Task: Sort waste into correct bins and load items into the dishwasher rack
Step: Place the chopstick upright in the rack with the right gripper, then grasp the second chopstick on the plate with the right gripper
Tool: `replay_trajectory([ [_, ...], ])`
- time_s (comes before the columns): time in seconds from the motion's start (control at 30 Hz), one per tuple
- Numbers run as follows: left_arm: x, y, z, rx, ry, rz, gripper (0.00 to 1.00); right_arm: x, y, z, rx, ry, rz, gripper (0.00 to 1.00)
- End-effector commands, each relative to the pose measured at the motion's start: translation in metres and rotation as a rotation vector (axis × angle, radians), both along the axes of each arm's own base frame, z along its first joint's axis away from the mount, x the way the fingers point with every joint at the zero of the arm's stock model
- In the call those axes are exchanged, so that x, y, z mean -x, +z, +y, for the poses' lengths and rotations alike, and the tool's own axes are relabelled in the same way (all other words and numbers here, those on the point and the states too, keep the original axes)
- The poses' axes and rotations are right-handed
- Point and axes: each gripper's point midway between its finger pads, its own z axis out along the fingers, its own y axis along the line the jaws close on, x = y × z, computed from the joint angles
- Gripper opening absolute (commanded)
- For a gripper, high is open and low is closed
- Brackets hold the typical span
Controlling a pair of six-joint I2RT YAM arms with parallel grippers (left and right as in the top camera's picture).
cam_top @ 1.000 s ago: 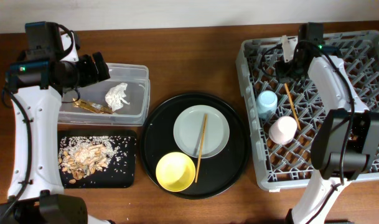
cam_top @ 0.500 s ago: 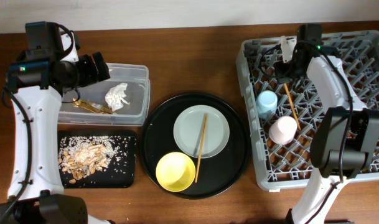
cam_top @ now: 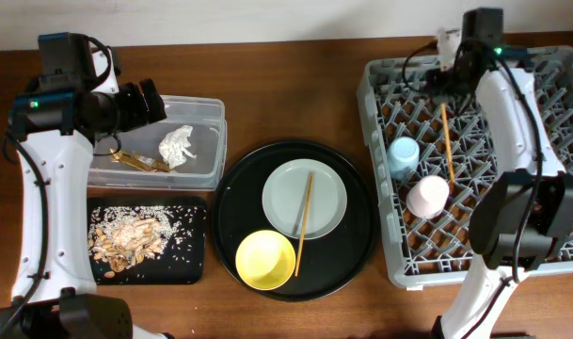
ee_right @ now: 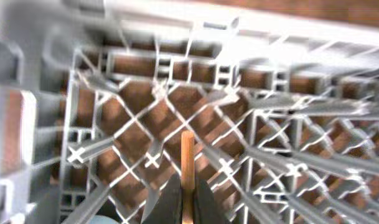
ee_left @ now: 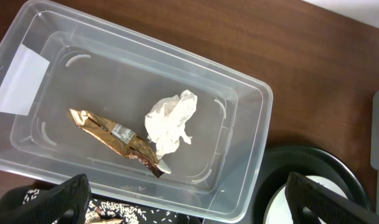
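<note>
Overhead, the right gripper (cam_top: 445, 94) sits over the back of the dishwasher rack (cam_top: 378, 240), which fills the desk's right edge. The right wrist view shows its jaws pinched tight on the upper end of one wooden chopstick (ee_right: 187, 152). The stick's length runs over the pegs toward the pinkish-white cup (cam_top: 427, 198), near the light-blue cup (cam_top: 404, 153). The other chopstick (cam_top: 305, 215) lies across the grey-white plate (cam_top: 286, 188) on the round black tray (cam_top: 231, 202) mid-desk, beside the yellow bowl (cam_top: 265, 260). Near the desk's left edge the left gripper (ee_left: 184, 186) hovers spread wide and empty above the clear tub (ee_left: 257, 124), which holds the napkin (ee_left: 170, 121) and wrapper (ee_left: 111, 134). Food scraps (cam_top: 126, 237) lie in the shallow black tray (cam_top: 194, 268).
</note>
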Motion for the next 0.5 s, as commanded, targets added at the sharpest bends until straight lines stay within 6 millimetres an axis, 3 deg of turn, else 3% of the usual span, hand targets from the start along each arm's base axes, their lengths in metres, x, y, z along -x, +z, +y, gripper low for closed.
replay_trajectory([
  [0.0,0.0,0.001,0.002,0.001,0.012,-0.001,0.99,-0.002,0.026,-0.001,0.007,-0.009,-0.049,0.04],
  [0.1,0.0,0.0,0.002,0.001,0.012,-0.001,0.99,0.001,0.023,-0.001,0.005,-0.009,-0.033,0.04],
  [0.27,0.0,0.0,0.002,0.001,0.012,-0.001,0.99,0.008,-0.005,-0.015,0.044,-0.048,0.049,0.04],
  [0.33,0.0,0.0,0.002,0.001,0.012,-0.001,0.99,0.009,-0.01,-0.015,0.041,-0.049,0.064,0.19],
  [0.43,0.0,0.0,0.002,0.001,0.012,-0.001,0.99,0.009,-0.011,-0.009,0.01,-0.032,0.063,0.22],
  [0.47,0.0,0.0,0.002,0.001,0.012,-0.001,0.99,0.009,-0.011,-0.009,0.008,-0.032,0.065,0.34],
])
